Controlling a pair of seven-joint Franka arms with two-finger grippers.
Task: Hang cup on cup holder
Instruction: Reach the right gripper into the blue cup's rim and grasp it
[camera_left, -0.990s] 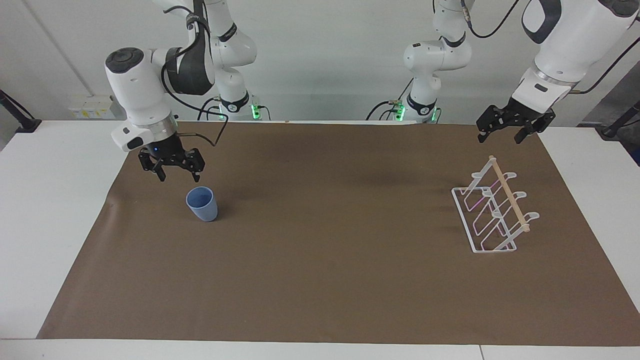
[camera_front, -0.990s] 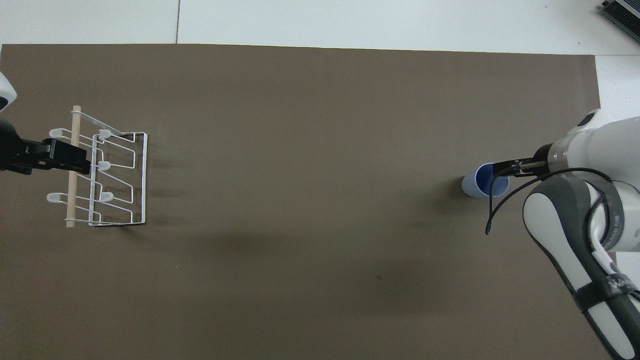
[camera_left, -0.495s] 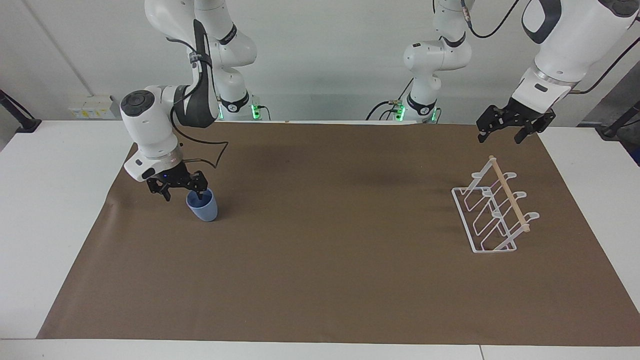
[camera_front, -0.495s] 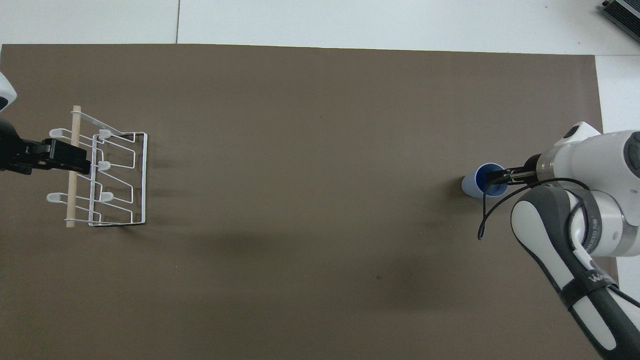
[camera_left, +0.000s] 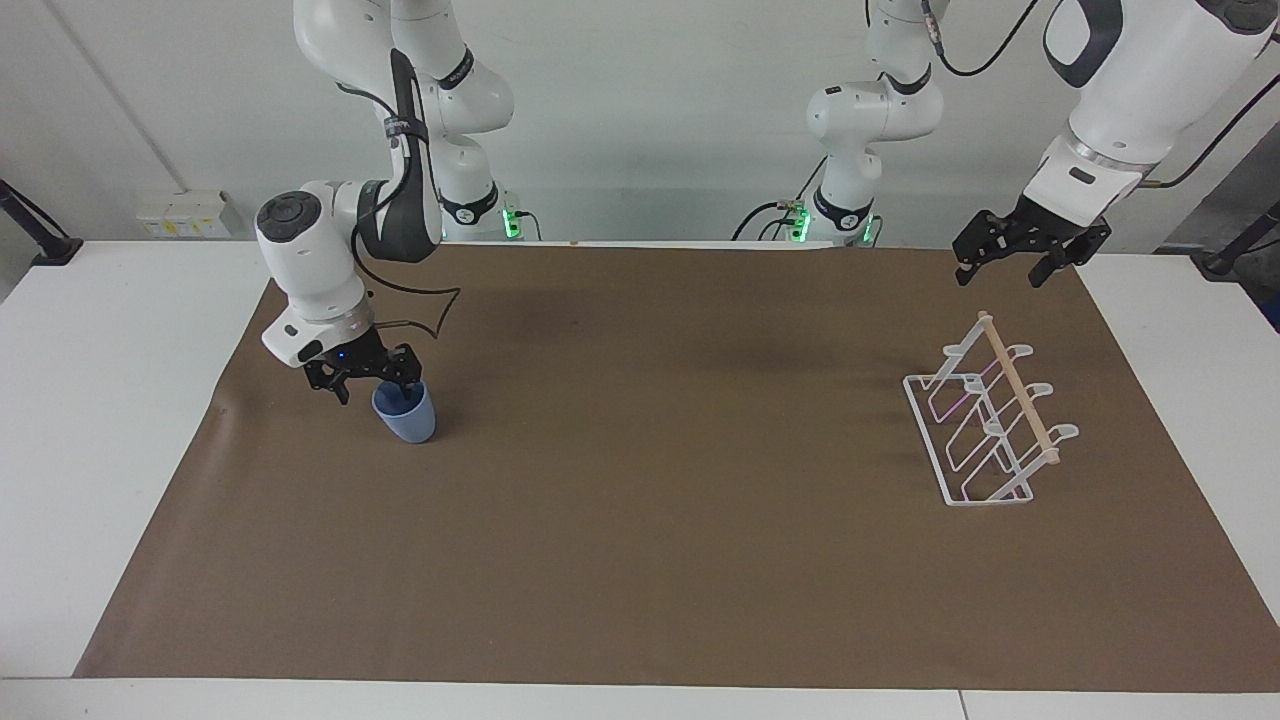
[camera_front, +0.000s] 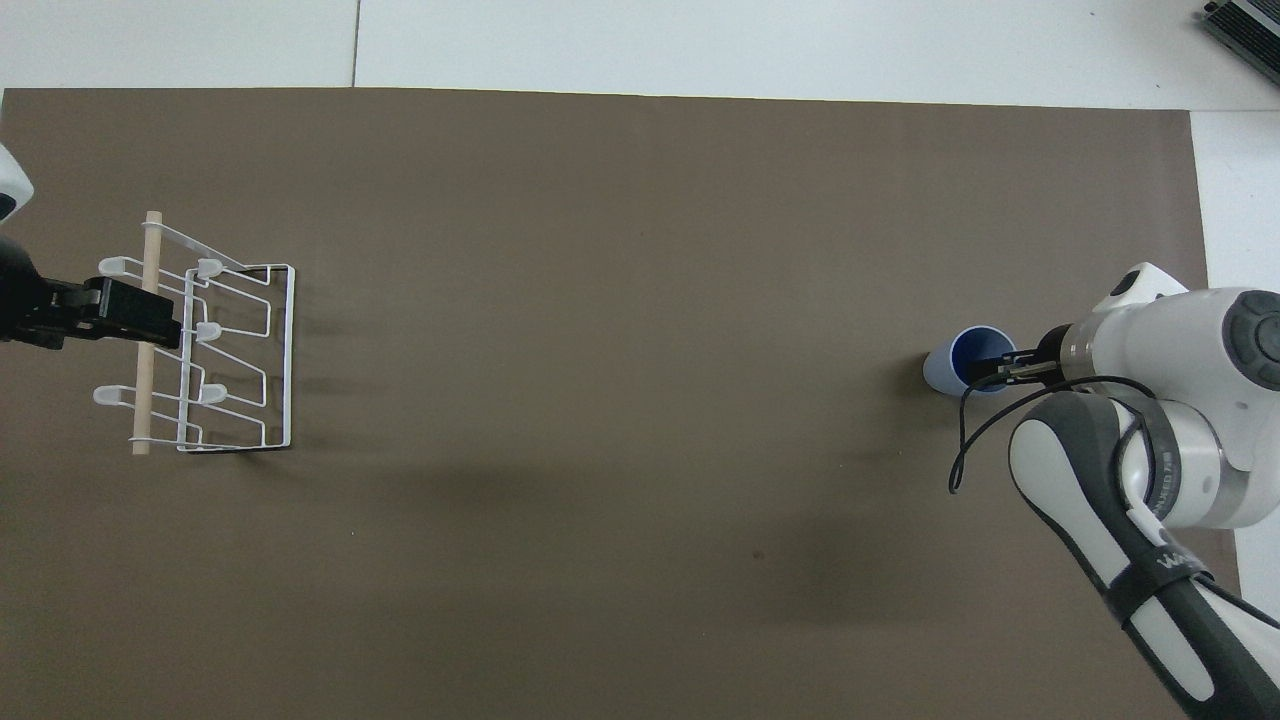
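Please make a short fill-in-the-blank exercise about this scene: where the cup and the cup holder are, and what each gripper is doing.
1. The cup stands ____ on the brown mat.
2. The ____ gripper is at the cup's rim, one of its fingers inside the cup.
3. The left gripper hangs open in the air above the cup ____, touching nothing.
4. The holder's top rod is made of ____.

Missing words: upright; right; holder; wood
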